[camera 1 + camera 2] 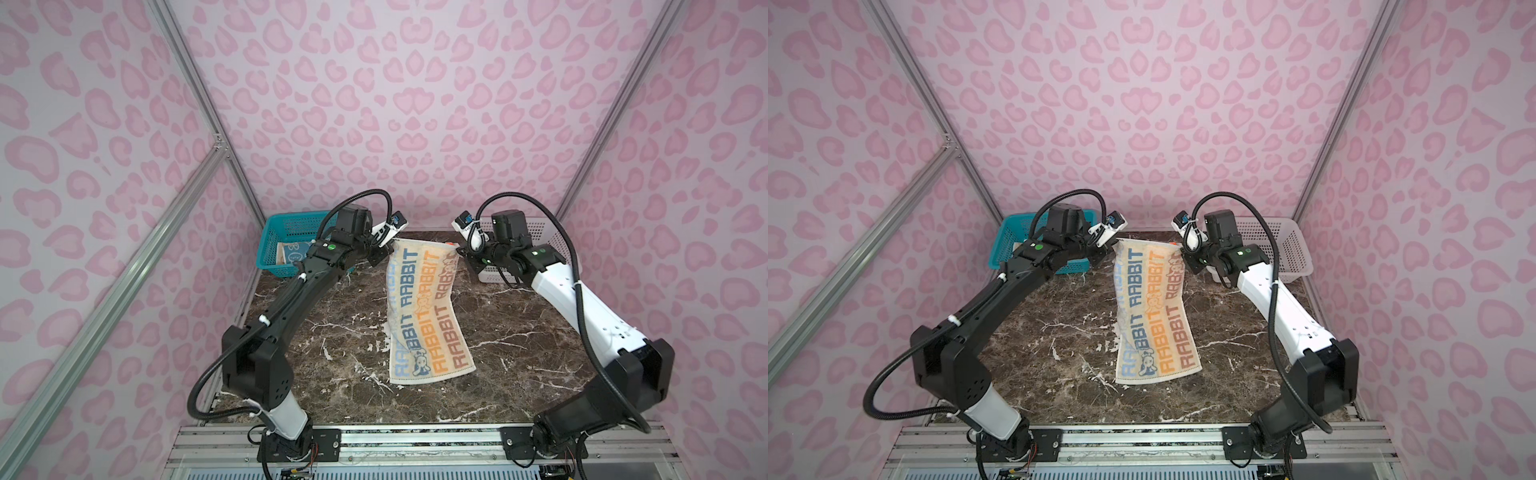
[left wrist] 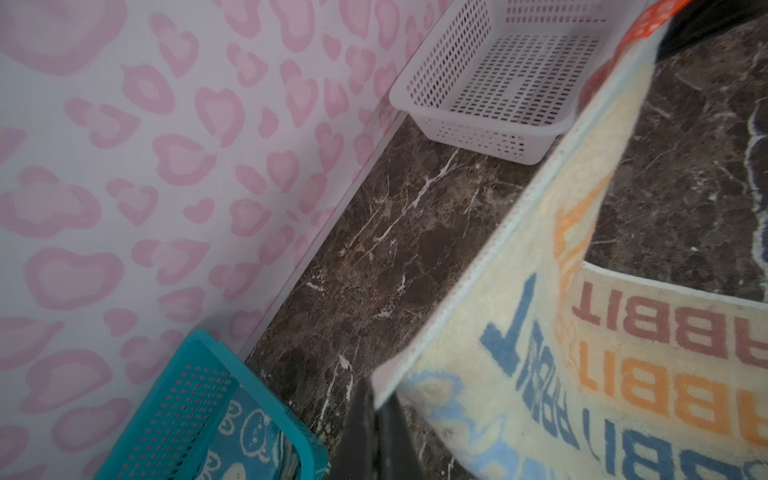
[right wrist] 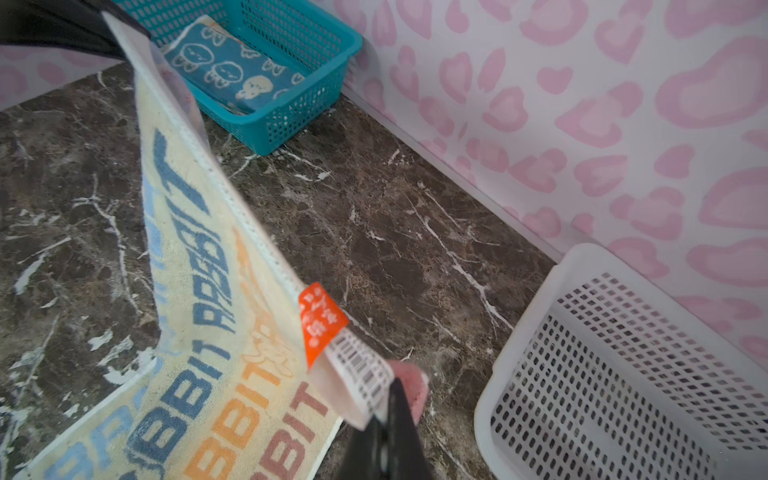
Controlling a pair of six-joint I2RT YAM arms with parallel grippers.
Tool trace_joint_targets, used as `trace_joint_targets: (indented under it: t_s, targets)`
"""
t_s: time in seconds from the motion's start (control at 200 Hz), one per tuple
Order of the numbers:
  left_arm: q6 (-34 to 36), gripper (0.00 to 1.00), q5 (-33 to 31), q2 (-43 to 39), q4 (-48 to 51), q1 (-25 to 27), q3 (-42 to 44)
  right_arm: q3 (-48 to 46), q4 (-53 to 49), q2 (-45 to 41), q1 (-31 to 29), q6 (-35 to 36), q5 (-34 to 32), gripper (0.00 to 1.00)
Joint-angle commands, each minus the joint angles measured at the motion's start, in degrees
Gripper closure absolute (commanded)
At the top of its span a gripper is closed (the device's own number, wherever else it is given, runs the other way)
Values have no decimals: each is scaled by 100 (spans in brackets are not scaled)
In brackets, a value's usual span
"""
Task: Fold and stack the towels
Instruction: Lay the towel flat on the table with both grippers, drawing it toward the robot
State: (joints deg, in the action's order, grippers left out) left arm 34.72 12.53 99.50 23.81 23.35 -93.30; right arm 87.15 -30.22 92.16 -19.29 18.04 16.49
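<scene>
Both arms have the RABBIT towel (image 1: 424,307) pinched by its far corners: left gripper (image 1: 389,250) clamped shut on one, right gripper (image 1: 459,250) clamped on the other, right beside the orange tag (image 3: 321,318). That edge is up in the air, the near end lies on the marble table (image 1: 324,357), roughly mid-table.

My worry: each grip is just a sliver of corner. In the right wrist view the jaws seem to catch mostly label and hem, so if I spread the arms or swing fast, that corner could slip out and the whole thing flops. The hanging part also sags and twists a bit, so laying it over may give a skewed fold.

Both top views give me the drape and both arms, but the teal basket (image 1: 272,245) is half hidden behind the left arm. The right wrist view shows the blue bunny towel (image 3: 232,70) folded inside it; the left wrist view shows the white basket (image 2: 490,95), nothing in the part I can see.
</scene>
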Motion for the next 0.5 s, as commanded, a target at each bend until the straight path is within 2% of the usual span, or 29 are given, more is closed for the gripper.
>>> trace_joint_targets:
  t_s: [0.0,0.13,0.27,0.345,0.44,0.495]
  targets:
    - [63,97,-562,630,-181,-42,-422,369,-4,545,75,-35,-639,100]
    - [-19,97,-673,1309,-222,-47,-989,949,-219,1197,69,117,-696,100]
    - [-144,97,-1018,1441,-323,-17,-1189,1224,-218,1539,23,104,-1407,100]
    - [-42,97,-1236,1379,-332,32,-1126,1136,-143,1556,-13,144,-1629,100]
    - [-5,97,-1194,1326,-405,38,-830,658,210,1423,-94,262,-1712,100]
    - [-20,97,-1234,1357,-515,45,-673,391,505,1373,-161,234,-2146,100]
